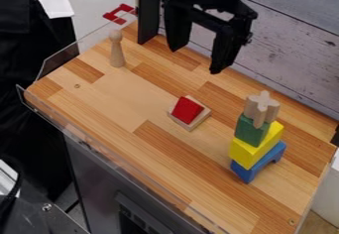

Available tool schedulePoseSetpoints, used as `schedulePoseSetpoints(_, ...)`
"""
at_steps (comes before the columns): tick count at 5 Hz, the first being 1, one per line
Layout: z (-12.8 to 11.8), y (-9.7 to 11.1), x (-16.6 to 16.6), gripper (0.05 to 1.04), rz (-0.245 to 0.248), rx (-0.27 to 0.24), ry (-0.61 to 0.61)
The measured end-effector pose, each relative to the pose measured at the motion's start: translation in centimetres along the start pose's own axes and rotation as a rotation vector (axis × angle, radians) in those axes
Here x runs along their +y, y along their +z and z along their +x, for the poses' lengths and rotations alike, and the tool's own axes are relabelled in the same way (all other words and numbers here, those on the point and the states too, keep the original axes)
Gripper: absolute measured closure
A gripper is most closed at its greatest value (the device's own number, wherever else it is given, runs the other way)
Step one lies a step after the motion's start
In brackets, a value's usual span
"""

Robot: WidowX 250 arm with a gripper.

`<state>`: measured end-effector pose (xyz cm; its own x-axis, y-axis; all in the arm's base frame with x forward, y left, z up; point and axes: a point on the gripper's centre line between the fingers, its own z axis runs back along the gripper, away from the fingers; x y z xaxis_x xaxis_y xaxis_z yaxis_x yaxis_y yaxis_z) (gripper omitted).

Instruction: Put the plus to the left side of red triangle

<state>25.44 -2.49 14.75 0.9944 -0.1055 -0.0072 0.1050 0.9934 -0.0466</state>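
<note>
The black gripper (196,58) hangs open over the back of the wooden table, its two fingers spread apart with nothing between them. A natural-wood plus (262,107) tops a stack at the right, resting on a green block (252,130). Under the green block are a yellow block (256,145) and a blue arch-like block (259,162) at the bottom. Near the table's middle, left of the stack, a red triangle (187,110) sits on a pale wooden block (200,117). The gripper is above and behind both, touching neither.
A wooden peg figure (116,49) stands upright at the back left of the table (149,148). A low transparent guard (58,62) runs along the left edge. A dark post (149,11) and grey plank wall (291,44) are behind. A red piece (120,14) lies beyond the back-left corner.
</note>
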Motion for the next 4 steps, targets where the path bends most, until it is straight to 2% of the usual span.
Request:
schedulePoseSetpoints(1, -1.0, 0.6, -1.0, 0.084, 0.041, 0.049, -0.042)
schedulePoseSetpoints(2, -1.3, 0.8, -3.1, 0.084, 0.051, 0.066, -0.112)
schedulePoseSetpoints(3, -1.4, 0.2, -4.4, 0.084, 0.062, 0.099, -0.141)
schedulePoseSetpoints(4, -1.7, 0.1, -5.0, 0.084, 0.059, 0.109, -0.154)
